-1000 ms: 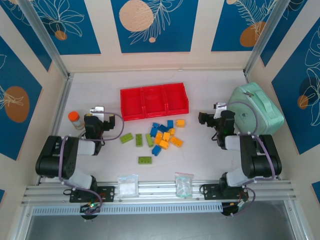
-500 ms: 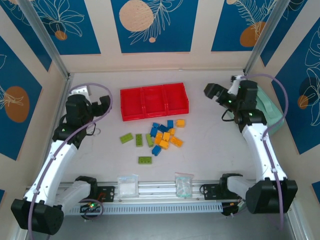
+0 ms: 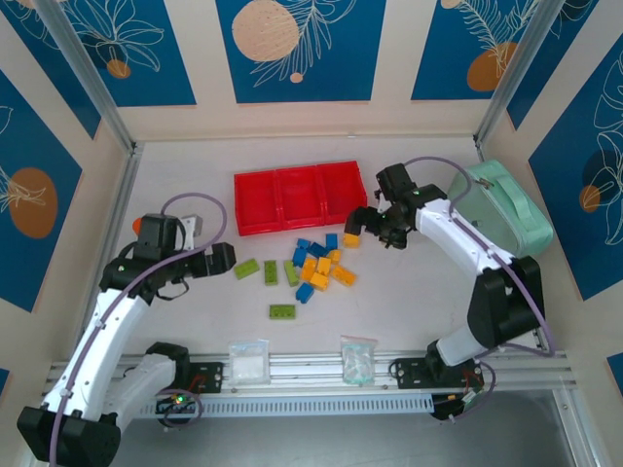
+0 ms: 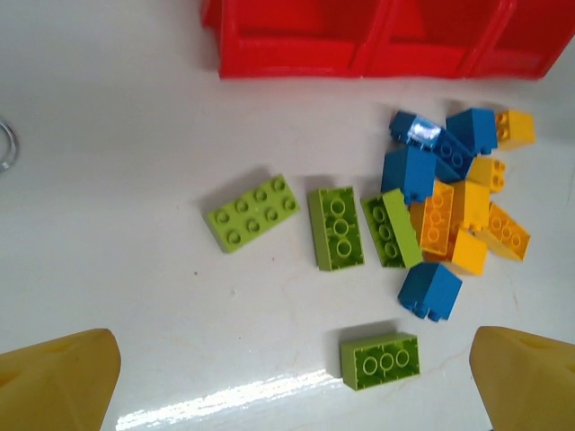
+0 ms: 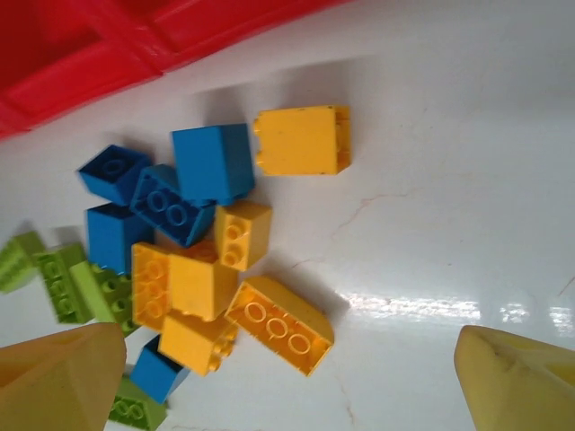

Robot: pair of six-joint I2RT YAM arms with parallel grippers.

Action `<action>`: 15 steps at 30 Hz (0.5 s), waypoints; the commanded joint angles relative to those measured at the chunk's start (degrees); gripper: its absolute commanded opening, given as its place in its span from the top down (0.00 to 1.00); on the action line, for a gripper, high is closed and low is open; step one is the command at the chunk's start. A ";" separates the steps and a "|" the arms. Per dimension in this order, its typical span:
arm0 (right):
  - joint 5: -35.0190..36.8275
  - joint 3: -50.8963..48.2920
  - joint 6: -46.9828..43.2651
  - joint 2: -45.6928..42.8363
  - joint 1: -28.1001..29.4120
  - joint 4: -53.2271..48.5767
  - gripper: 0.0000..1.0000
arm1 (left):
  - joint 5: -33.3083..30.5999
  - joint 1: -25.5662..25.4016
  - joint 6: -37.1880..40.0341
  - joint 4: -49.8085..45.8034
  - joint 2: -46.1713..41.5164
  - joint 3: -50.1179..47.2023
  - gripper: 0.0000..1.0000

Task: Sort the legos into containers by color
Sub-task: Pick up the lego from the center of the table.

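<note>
Spread wide at 9 o'clock of the legos (image 3: 313, 265) with the left gripper (image 3: 220, 260), gripping nothing. Poised at 1 o'clock of the same pile with the right gripper (image 3: 373, 229), yellow fingers (image 5: 512, 377) far apart, nothing between them, near a yellow brick (image 5: 301, 139). Heaped loose on the table (image 3: 428, 292) at 6 o'clock of the containers (image 3: 300, 197), none inside; one green brick (image 3: 282, 311) apart at 7 o'clock.

No writing, label, brand or number can be read anywhere. The blue wall panels (image 3: 292, 49) on the far side carry only leaf and circle drawings. Any lettering on the studs of the legos (image 4: 340, 226) is too blurred to make out, as is any print on the 2 clear bags (image 3: 248, 360) at the near edge.
</note>
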 commanded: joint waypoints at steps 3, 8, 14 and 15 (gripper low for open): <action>4.38 6.52 0.04 6.68 2.84 -3.67 0.06 | 4.48 -0.32 1.95 1.07 -0.67 -1.86 0.01; 7.44 9.92 -0.30 13.25 3.44 -4.50 0.10 | 4.31 -0.39 1.94 1.13 -1.22 -2.08 0.01; 10.36 12.34 0.31 17.70 3.95 -4.51 0.18 | 4.52 -0.31 2.40 2.52 -3.53 -2.91 0.01; 10.54 12.59 0.37 18.17 4.05 -4.26 0.19 | 4.50 -0.41 2.55 2.82 -3.81 -3.17 0.01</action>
